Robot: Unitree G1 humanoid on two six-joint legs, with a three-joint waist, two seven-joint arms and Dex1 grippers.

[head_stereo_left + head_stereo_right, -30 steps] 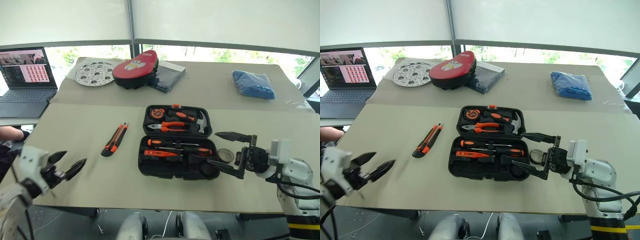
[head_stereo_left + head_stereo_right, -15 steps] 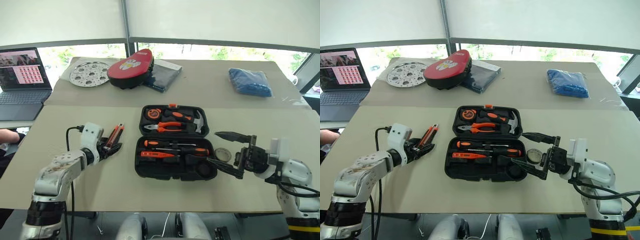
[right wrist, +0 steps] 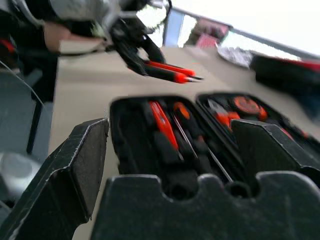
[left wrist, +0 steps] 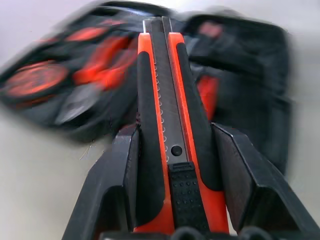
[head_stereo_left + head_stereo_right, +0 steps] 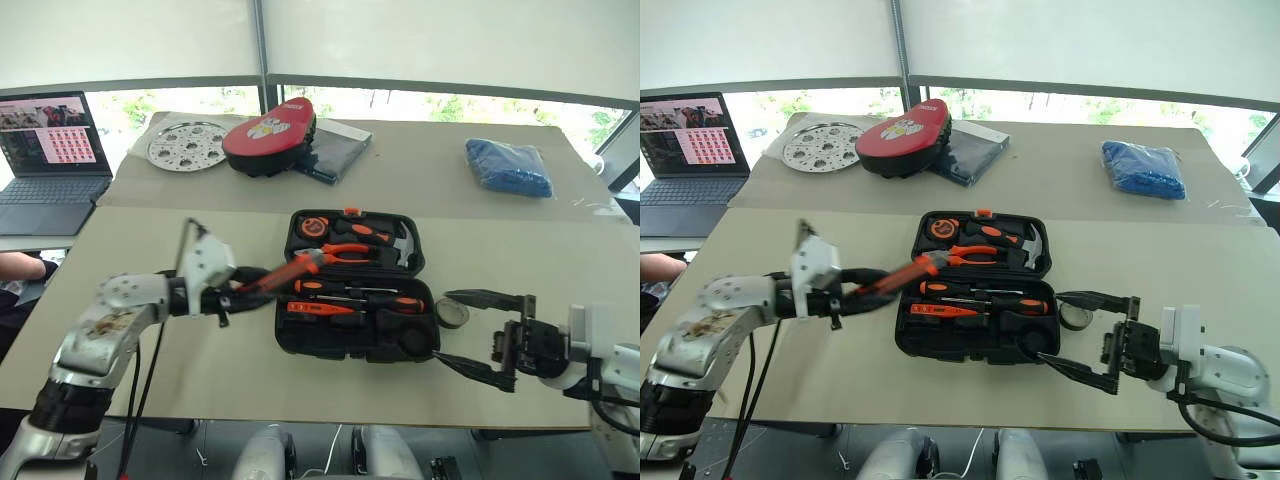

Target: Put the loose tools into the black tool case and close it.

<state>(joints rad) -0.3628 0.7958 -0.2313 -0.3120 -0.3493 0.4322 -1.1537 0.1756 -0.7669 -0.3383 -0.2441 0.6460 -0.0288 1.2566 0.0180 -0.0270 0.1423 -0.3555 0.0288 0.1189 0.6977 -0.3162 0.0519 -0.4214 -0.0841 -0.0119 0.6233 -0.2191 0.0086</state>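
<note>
Left eye view: beige worktop (image 5: 150,385) before wide windows, laptop (image 5: 45,150) at far left, red-and-black pad (image 5: 270,135) and blue cloth (image 5: 508,167) along far edge. Black tool case (image 5: 355,285) lying open at centre, orange-handled screwdrivers in near half, pliers and hammer in far half. Small grey tape ring (image 5: 451,313) just beside case's right edge. Left tool (image 5: 240,288) reaching in from left, tilted slightly downward, clamped on utility knife (image 5: 285,272), blade end over case's left edge. Right tool (image 5: 478,332) near right front corner of case, fingers spread wide, holding nothing.
</note>
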